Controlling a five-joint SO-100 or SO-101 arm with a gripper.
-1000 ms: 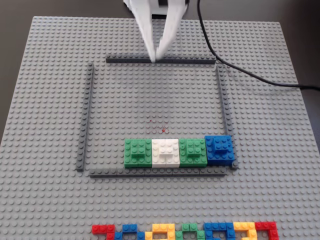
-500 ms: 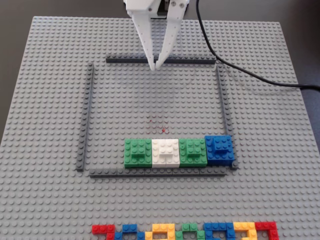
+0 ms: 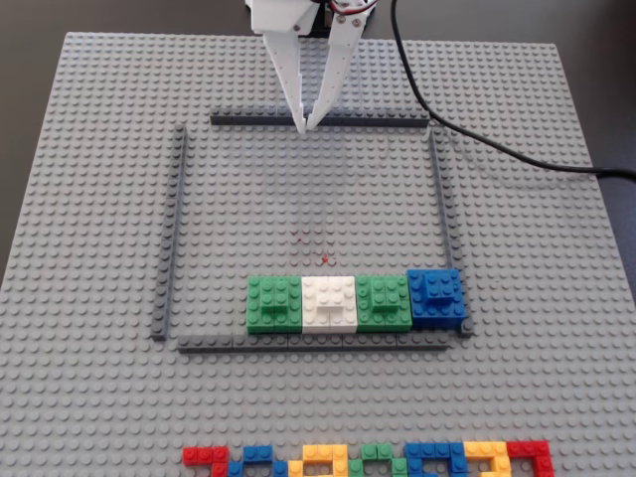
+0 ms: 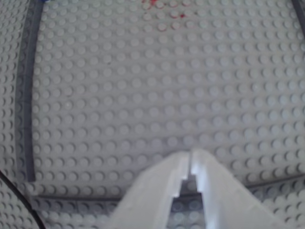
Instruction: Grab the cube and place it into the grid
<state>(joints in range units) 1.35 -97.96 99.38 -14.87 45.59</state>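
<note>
In the fixed view, a row of cubes stands inside the grid (image 3: 171, 238) against its near strip. From left to right they are a green cube (image 3: 273, 303), a white one (image 3: 329, 303), a second green cube (image 3: 384, 301) and a blue one (image 3: 435, 296). Both green cubes carry a raised green piece, and I cannot tell which has the dark grey base. My gripper (image 3: 306, 129) hangs at the grid's far strip, shut and empty, far from the row. In the wrist view the gripper (image 4: 189, 155) shows its tips touching over the grid's strip (image 4: 71, 196). No cubes appear there.
A black cable (image 3: 477, 139) crosses the grey baseplate (image 3: 89, 397) at the upper right. A multicoloured brick row (image 3: 368, 459) lies along the near edge. Small red marks (image 3: 316, 241) dot the plate inside the grid.
The arm has tilted more upright and its body has come into view at the top. The shut tips stay near the far strip. The cubes have not moved.
</note>
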